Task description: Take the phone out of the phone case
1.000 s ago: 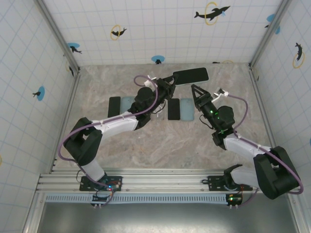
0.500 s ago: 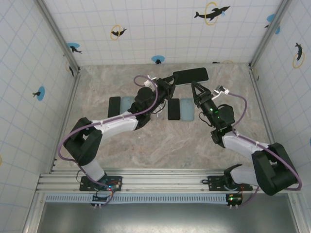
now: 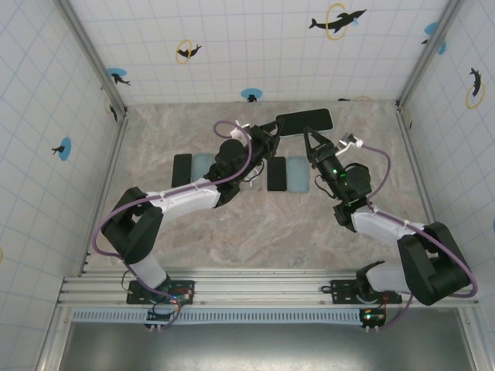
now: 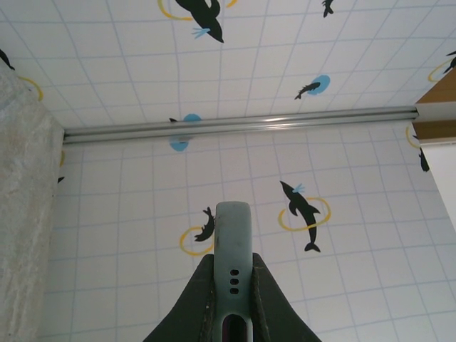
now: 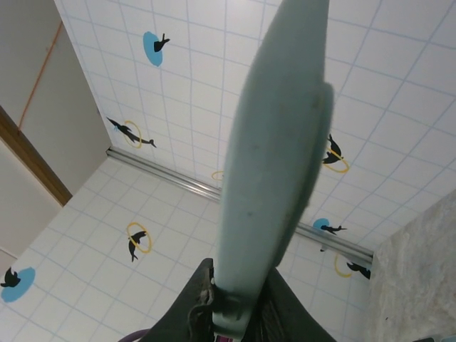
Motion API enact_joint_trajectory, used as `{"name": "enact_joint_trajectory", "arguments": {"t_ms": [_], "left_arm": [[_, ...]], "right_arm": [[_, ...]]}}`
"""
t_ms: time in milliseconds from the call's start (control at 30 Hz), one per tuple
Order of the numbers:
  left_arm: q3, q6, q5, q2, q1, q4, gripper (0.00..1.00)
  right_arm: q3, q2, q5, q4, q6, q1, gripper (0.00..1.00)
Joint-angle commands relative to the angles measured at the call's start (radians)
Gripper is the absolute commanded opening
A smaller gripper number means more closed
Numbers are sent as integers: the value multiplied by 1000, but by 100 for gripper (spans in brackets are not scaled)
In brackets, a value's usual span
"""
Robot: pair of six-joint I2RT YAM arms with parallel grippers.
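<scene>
While the phone sits in its pale phone case above the far middle of the table, the case is clamped at its left end by the left gripper and at its near edge by the right gripper, removal being judged not yet begun.

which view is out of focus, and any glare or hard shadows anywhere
Right wrist: the phone case sits so near the lens that it smears soft, while the tiled wall behind is sharper. Left wrist: the case edge is crisp. Top external: even light, soft shadows on the table, no strong glare on the phone.
</scene>
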Motion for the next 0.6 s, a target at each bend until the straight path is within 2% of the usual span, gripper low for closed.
{"name": "enact_joint_trajectory", "arguments": {"t_ms": [0, 167, 300, 567], "left_arm": [[9, 27, 6, -2, -14, 78, 5], [11, 51, 8, -3, -20, 57, 8], [5, 60, 13, -6, -22, 49, 14], [-5, 111, 12, -25, -19, 10, 47]], "right_arm": [[53, 11, 27, 49, -2, 8, 16], [52, 5, 33, 41, -9, 6, 11], [44, -1, 35, 44, -11, 2, 6], [41, -19, 2, 49, -40, -15, 1]]}}
